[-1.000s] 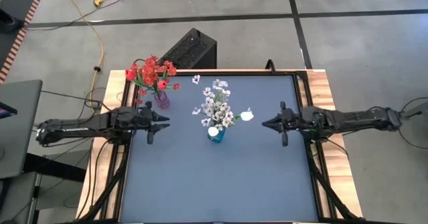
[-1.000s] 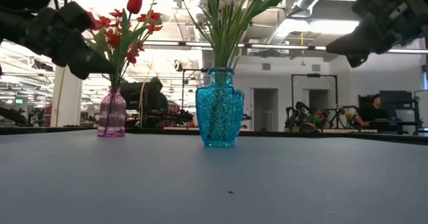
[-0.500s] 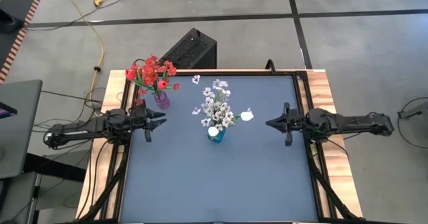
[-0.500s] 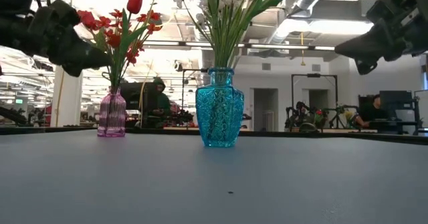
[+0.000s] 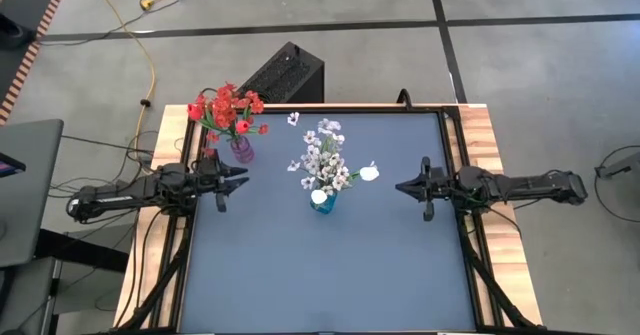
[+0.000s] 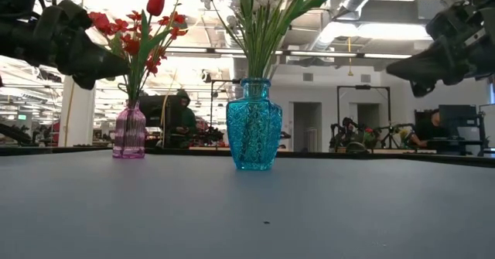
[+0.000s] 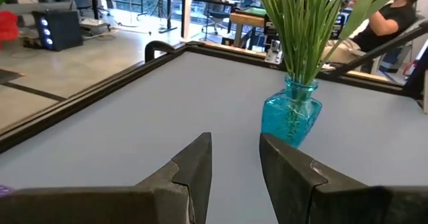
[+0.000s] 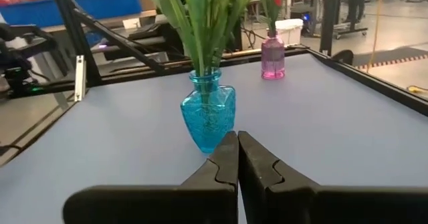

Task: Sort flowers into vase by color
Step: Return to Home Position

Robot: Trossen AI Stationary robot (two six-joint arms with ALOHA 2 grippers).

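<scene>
Flowers [image 5: 228,105] stand sorted, so nothing held; left claw [image 5: 238,184], nine o'clock, slightly spread; right claw [image 5: 403,187], three o'clock, pressed together.

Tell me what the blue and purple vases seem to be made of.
Blue vase: likely glass, glossy and translucent, with a textured pressed pattern; green stems show through its wall. Clear plastic can't be ruled out.
Purple vase: likely tinted glass too, translucent with vertical ribs, light passing through it.
</scene>
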